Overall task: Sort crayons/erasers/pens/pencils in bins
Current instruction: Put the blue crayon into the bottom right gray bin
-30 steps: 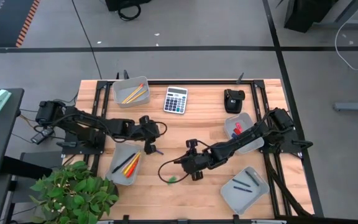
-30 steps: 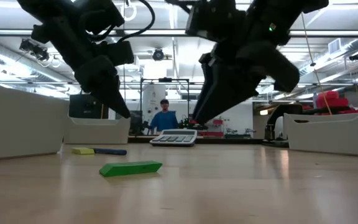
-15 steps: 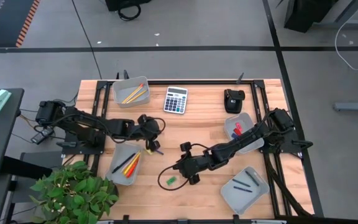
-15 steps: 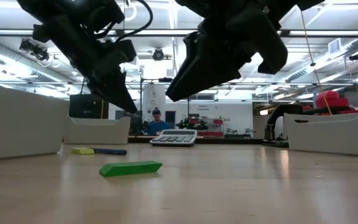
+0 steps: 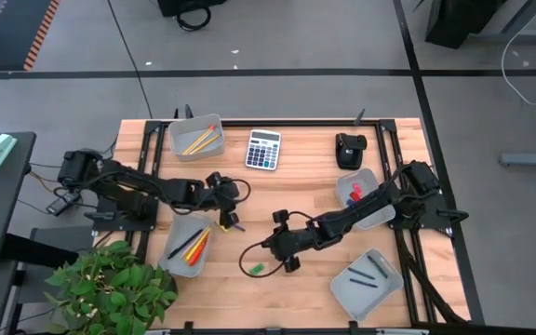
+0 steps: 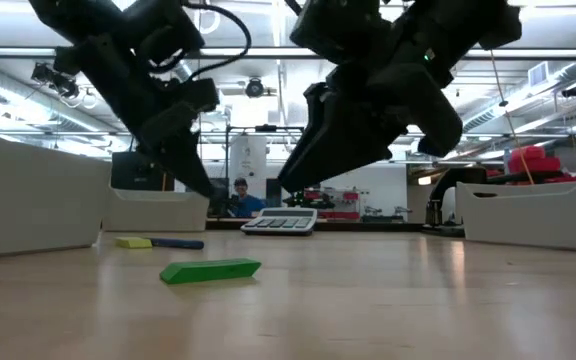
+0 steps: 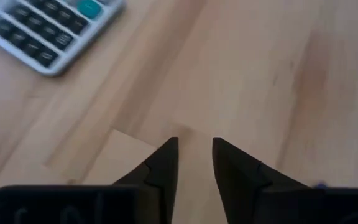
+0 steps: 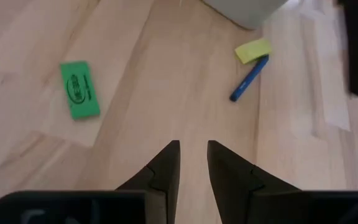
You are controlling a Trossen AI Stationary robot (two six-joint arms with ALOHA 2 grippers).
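Left gripper (image 7: 194, 152) observed above bare wooden table (image 5: 296, 186), jaws parted, nothing held. Right gripper (image 8: 192, 155) noted mid-table, jaws parted, empty. Flat green rectangular eraser (image 8: 79, 89) found lying on table near right gripper, untouched. Blue pen (image 8: 248, 78) and small yellow eraser (image 8: 252, 50) seen touching beside translucent grey bin (image 5: 190, 245).

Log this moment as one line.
left end effector: open, empty | right end effector: open, empty, above table | green eraser: loose on table

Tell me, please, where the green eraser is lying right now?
The green eraser lies on bare wood near the table's front edge in the high view, just left of the right tool and right of the front-left bin.
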